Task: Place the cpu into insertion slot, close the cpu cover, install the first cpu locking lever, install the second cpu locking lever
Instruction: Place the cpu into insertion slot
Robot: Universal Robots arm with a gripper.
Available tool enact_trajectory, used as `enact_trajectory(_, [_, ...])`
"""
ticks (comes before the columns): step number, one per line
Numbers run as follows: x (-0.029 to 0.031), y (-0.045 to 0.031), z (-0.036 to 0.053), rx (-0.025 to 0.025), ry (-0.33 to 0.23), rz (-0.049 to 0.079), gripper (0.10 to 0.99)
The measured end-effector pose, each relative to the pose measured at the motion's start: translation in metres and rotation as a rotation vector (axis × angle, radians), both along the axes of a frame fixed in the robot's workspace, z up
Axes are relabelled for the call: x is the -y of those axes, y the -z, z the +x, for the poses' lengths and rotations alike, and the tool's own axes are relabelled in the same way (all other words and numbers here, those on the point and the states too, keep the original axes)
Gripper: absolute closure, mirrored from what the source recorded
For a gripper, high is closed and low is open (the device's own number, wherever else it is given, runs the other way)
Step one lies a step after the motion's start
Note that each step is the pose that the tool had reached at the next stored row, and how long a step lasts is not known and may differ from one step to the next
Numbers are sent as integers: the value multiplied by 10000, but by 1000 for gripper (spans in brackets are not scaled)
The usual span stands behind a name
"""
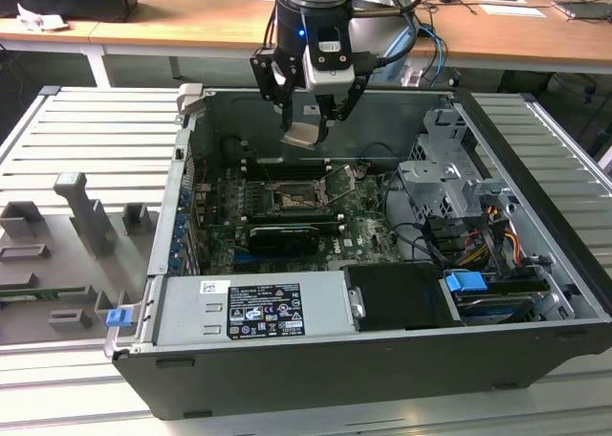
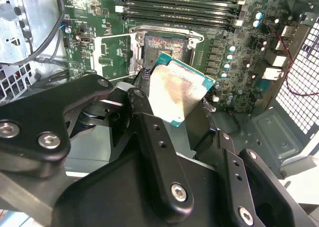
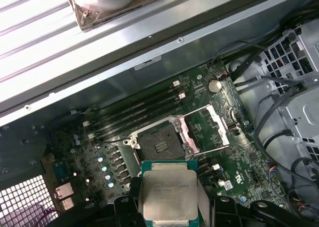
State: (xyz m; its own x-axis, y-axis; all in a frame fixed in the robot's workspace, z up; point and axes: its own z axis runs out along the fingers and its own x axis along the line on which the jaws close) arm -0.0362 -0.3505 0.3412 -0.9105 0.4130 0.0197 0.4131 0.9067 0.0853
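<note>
chip (image 1: pixel 304 134) is held by the gripper (image 1: pixel 308 119), in the air over the open pc case (image 1: pixel 535 293), not in the socket yet. gripper is closed down to chip width, pinching it on two opposite edges. in both wrist views the pale metal face sits clear between the black fingers (image 3: pixel 125 212). in the exterior view it looks tilted rather than level with the board

socket (image 3: pixel 160 145) is below the chip and a bit nearer in the exterior view: bare dark square, nothing in it. cover (image 3: pixel 207 130) is swung open and lies just beside the socket, on the exterior view's right. memory slots (image 3: pixel 134 112) run along the socket's far side, toward the back wall of the case. drive cage (image 1: pixel 449 183) is on the exterior view's right and power supply box (image 1: pixel 191 307) along the near edge, both well apart from the gripper

handling, my read:
- light, stiff, flat
- smooth metal top, so probably a bit slippery
- the underside and the socket contacts are the fragile parts
- an edge grip like this one suits it, with nothing touching the underside and only a light squeeze
</note>
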Motion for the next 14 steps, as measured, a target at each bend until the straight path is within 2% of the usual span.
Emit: enact_trajectory(14, [0,21,0,-2,305,0,557])
